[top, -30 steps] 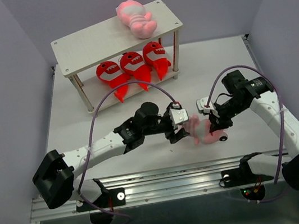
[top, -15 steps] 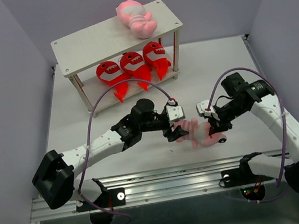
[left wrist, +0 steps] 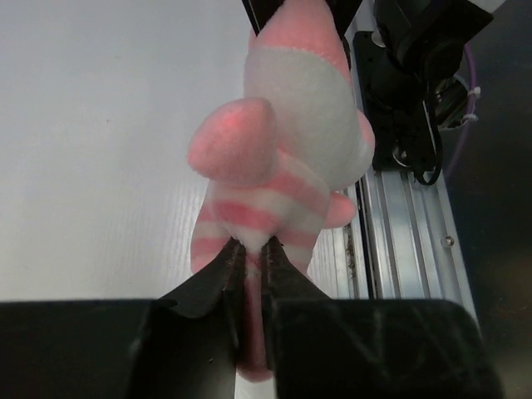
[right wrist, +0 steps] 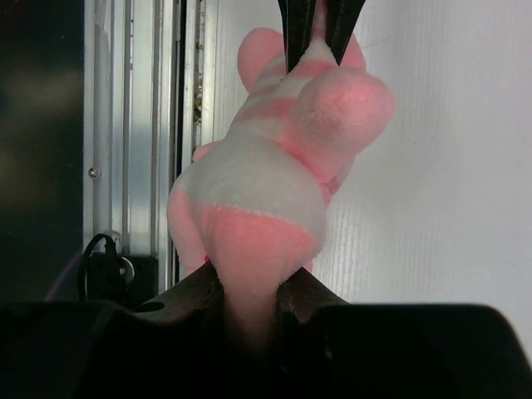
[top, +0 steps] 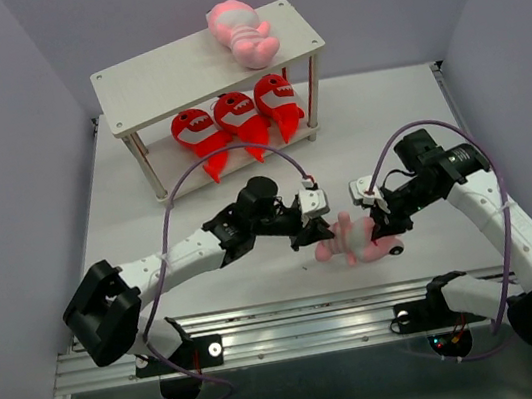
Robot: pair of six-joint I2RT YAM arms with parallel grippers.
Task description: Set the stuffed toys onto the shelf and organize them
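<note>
Pink striped toy (top: 353,238) slung off table, 5 o'clock from shelf (top: 156,80). Left gripper (left wrist: 252,259) nearly closed, pinching thin tail; right gripper (right wrist: 249,287) clamped on opposite end. Light, soft, floppy: tail pinch could slip, mid-body safer.

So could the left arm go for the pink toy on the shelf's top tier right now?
Probably not yet: the left gripper is pinched on the other pink toy, which the right gripper also holds. Nothing else blocks the way.

Bright, even light; soft shadows; close foreground blurred
</note>
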